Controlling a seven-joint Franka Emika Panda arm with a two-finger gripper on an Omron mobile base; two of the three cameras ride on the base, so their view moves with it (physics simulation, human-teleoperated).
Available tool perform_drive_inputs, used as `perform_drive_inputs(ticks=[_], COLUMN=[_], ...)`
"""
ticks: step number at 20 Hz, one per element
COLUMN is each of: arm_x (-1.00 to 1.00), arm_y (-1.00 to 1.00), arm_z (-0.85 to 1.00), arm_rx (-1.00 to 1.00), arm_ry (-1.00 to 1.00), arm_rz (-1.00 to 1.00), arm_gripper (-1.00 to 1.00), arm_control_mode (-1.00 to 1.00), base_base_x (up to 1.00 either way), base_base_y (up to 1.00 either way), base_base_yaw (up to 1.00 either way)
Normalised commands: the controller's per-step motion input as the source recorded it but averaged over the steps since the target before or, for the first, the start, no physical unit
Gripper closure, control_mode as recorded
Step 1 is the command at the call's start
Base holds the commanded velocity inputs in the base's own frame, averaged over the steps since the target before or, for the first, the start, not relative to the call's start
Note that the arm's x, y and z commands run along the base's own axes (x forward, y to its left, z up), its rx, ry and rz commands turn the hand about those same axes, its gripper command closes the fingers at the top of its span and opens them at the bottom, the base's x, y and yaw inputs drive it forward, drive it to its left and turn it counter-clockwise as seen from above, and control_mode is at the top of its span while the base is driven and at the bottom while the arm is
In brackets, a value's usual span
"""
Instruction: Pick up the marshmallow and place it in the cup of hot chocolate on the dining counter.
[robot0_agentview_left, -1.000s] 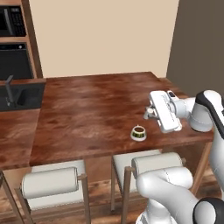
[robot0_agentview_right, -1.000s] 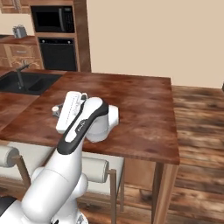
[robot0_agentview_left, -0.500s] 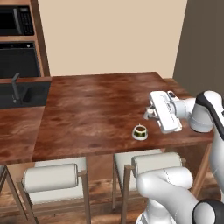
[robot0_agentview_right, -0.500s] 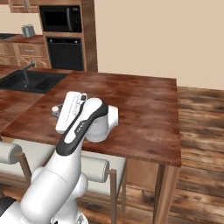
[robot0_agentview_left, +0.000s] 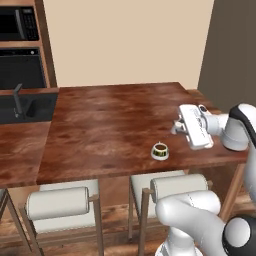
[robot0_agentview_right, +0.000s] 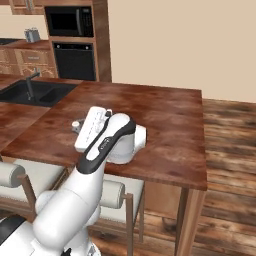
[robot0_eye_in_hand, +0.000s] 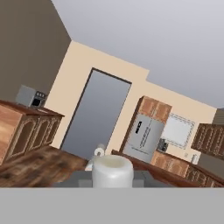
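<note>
1. Your base has rolled a little to the left: the whole scene slides right in both base views, while the cup (robot0_agentview_left: 160, 150) keeps its spot on the surface (robot0_agentview_left: 110, 125).
2. The gripper (robot0_agentview_left: 175, 126) stays pressed on the marshmallow (robot0_eye_in_hand: 112, 170), beside the cup and higher.
3. I judge the drop comes next.

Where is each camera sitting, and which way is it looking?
Left base view: behind the arm on its left, looking down over the dining counter and cup of hot chocolate; the arm rises at lower right.
Right base view: behind on the right, same dining counter; the arm rises at lower left.
Hand view: on the hand, looking across the kitchen past the marshmallow.
Both base views share the counter and sink.
</note>
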Motion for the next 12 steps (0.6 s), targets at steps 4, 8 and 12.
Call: perform_drive_inputs(ticks=[4,8,12], arm_x=[0.37,0.16,0.13], arm_y=[-0.63,-0.22,-0.09], arm_z=[-0.19,-0.2,-0.24], arm_rx=[0.0,-0.02,-0.06], arm_ry=[0.08,0.0,0.0], arm_rz=[0.0,0.0,0.0], arm_gripper=[1.0,1.0,1.0], arm_control_mode=[-1.0,-1.0,-1.0], base_base_x=[0.0,0.0,0.0], base_base_y=[0.0,0.0,0.0], base_base_yaw=[0.0,0.0,0.0])
